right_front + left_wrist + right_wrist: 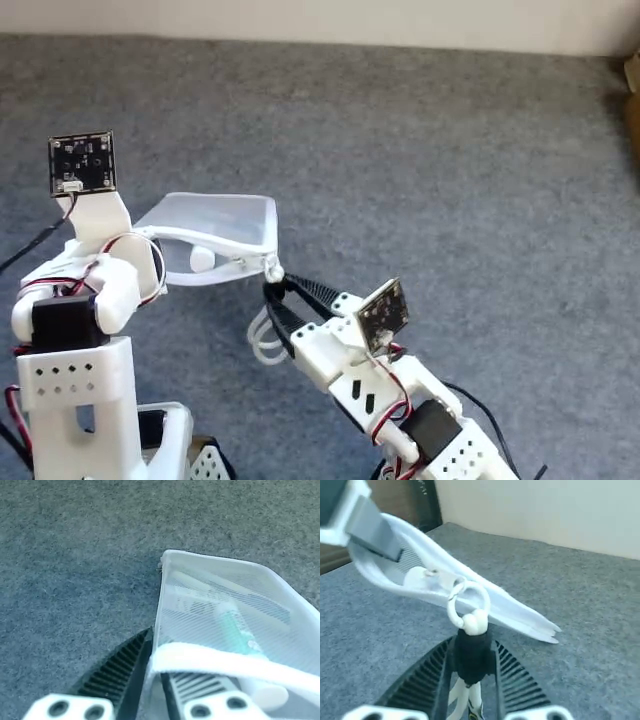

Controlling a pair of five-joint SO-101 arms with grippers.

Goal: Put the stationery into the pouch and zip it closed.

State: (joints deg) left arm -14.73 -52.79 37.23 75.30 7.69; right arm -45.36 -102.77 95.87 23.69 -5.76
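White see-through pouch (215,225), stationery (232,625) inside; left hand (156,655) grips rim, right hand (472,646) pull-cord (474,621).

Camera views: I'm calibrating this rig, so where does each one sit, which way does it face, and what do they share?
High view: fixed above and behind the arms, looking down on both and the pouch.
Left wrist view: on the left arm, facing along the left gripper clamped on the pouch rim; a pen lies inside.
Right wrist view: on the right arm, facing along the right gripper holding the zip pull, wall beyond.
Shared: all three show the pouch.
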